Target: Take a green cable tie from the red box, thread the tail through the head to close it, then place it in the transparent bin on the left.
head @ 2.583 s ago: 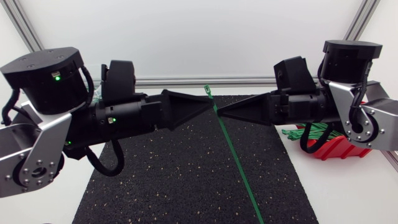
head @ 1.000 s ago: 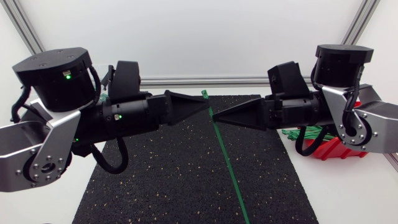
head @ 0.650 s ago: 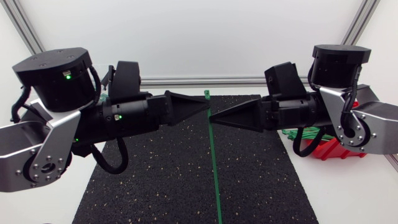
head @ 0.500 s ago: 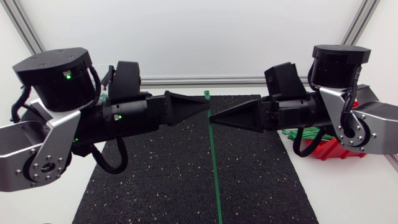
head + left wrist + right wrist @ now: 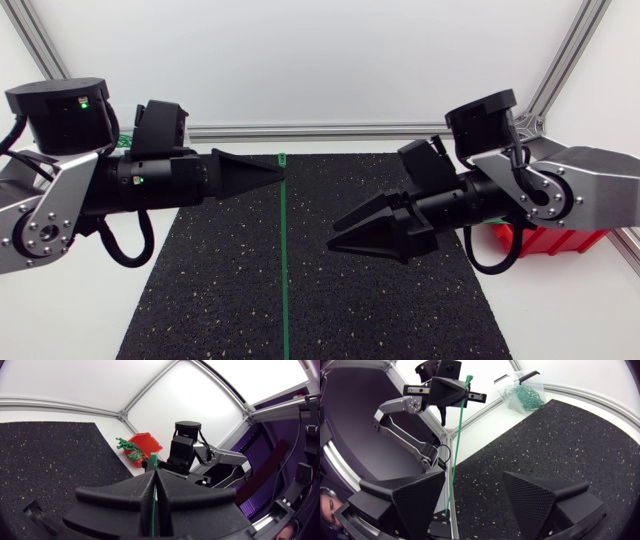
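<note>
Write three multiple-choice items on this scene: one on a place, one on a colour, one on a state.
1. Where does the red box stand?
A. in the middle of the mat
B. off the black mat, on its right side, by the right arm
C. at the mat's left side

2. What colour is the cable tie in the left gripper?
A. white
B. red
C. green

3. How is the right gripper?
A. shut on the cable tie
B. open, holding nothing
C. shut on the red box

Answers: 1 B, the box shows behind the right arm, off the mat. 2 C, the strip hanging from the left gripper is green. 3 B, it stands wide open, clear of the tie.
</note>
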